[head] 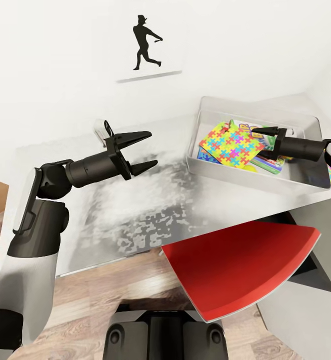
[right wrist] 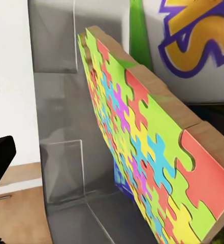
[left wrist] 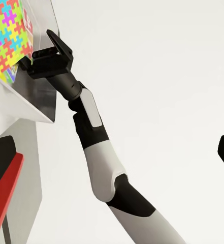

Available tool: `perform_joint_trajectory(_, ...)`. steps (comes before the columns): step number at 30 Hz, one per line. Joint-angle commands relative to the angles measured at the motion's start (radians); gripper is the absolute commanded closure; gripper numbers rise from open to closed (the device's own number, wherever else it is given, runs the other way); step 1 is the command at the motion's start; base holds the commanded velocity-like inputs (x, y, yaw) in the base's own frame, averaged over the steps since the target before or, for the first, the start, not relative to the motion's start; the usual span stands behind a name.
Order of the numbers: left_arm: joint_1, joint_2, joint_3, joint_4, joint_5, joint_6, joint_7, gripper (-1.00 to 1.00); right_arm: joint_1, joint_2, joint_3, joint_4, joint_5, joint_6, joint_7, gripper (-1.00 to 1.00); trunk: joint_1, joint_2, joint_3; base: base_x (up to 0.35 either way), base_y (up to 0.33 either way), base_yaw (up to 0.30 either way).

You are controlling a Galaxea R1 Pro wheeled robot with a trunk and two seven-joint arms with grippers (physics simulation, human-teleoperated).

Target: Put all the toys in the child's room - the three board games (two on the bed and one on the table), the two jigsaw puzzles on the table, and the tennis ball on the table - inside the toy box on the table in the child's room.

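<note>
Fingers of the left gripper (head: pixel 144 150) spread empty; the right gripper's (head: pixel 260 134) state unclear above the toy box (head: pixel 245 177).

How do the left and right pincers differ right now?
The left pincer is open over the bare table; the right pincer reaches into the toy box, above the jigsaw puzzle. The left one holds nothing; whether the right grips anything is unclear. Both are black with two fingers.

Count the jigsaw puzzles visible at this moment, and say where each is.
2: a multicoloured jigsaw puzzle lies tilted inside the toy box, on top of other boxes, with the right gripper above its edge. A second puzzle is partly visible on the table, just right of the box.
</note>
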Motion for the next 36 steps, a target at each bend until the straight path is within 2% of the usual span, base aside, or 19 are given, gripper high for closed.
perform_joint_trajectory(1, -0.001, 0.0, 0.0, 0.0, 0.01, 0.0, 0.01, -1.0, -0.001, -0.001, 0.005, 0.001, 0.004, 0.0, 0.009, -1.0, 0.001, -0.002, -0.001, 0.0, 0.0, 0.0)
perform_joint_trajectory(13, -0.001, 0.0, -0.001, 0.0, 0.01, 0.0, 0.01, -1.0, -0.003, -0.016, 0.003, 0.001, 0.003, 0.0, 0.009, -1.0, 0.001, -0.002, -0.001, 0.0, 0.0, 0.0)
perform_joint_trajectory(25, -0.001, 0.0, -0.001, 0.0, 0.01, 0.0, 0.01, -1.0, -0.041, -0.076, 0.003, -0.001, 0.005, 0.0, 0.009, -1.0, 0.001, -0.002, -0.001, 0.0, 0.0, 0.0)
perform_joint_trajectory(36, -0.001, 0.0, -0.001, 0.0, 0.01, 0.0, 0.01, -1.0, -0.046, -0.089, 0.003, -0.02, 0.004, 0.0, 0.009, -1.0, 0.001, -0.002, -0.001, 0.0, 0.0, 0.0)
